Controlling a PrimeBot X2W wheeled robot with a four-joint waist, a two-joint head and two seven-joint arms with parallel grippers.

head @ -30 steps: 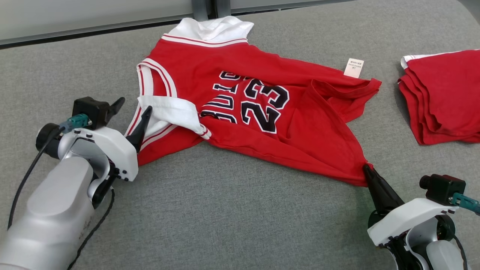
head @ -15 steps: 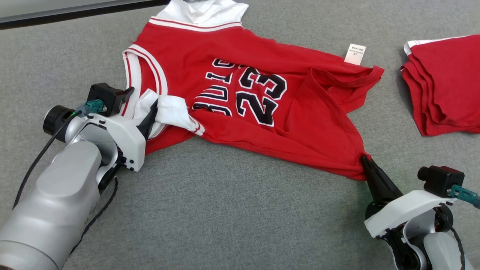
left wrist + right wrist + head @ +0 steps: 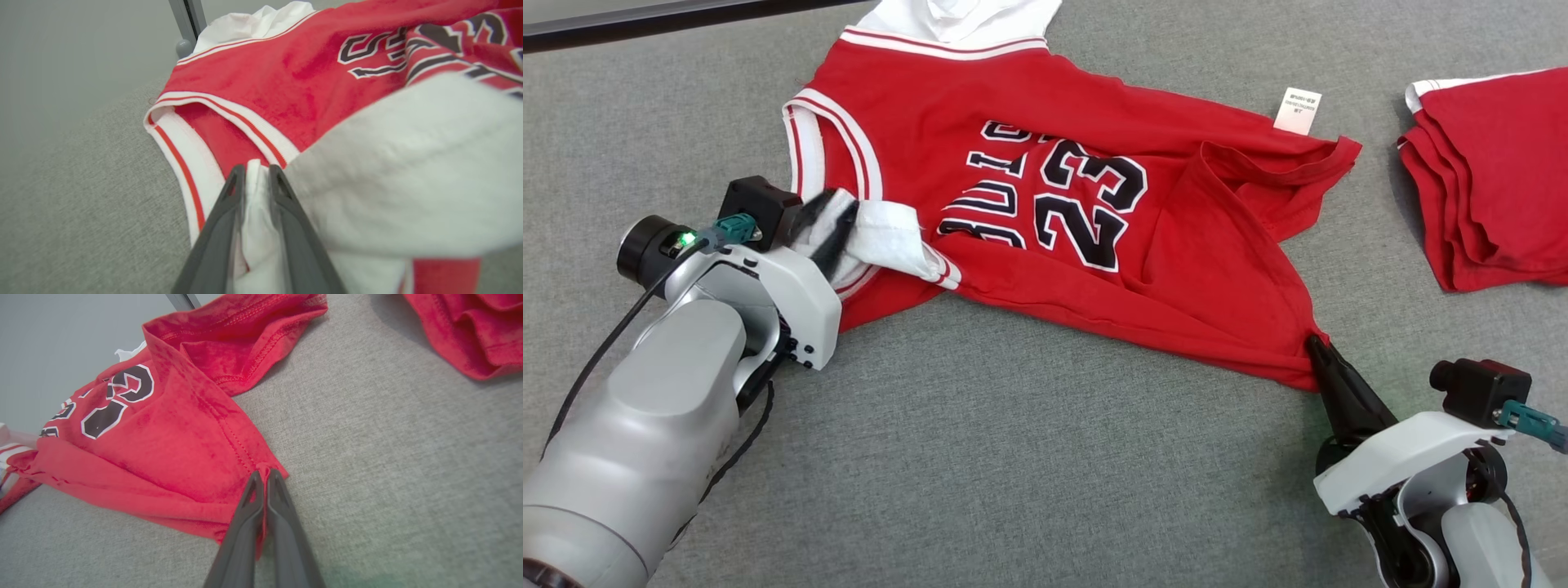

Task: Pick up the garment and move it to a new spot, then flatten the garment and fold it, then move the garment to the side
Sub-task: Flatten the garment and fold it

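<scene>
Garment (image 3: 1094, 204) held at both ends.
Left gripper (image 3: 837, 211) clamps the white sleeve (image 3: 890, 241), right gripper (image 3: 1313, 345) the hem corner (image 3: 1294, 363), seemingly to stretch it flat.

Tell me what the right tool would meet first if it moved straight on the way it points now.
The right tool pinches the red jersey at its hem corner, so it would push straight into that jersey's red cloth, likely bunching it.

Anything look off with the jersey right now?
Yes. The jersey is rumpled: its hem end is folded back over the front near the care tag, and a white sleeve lies bunched across the chest where the left gripper pinches it.
</scene>
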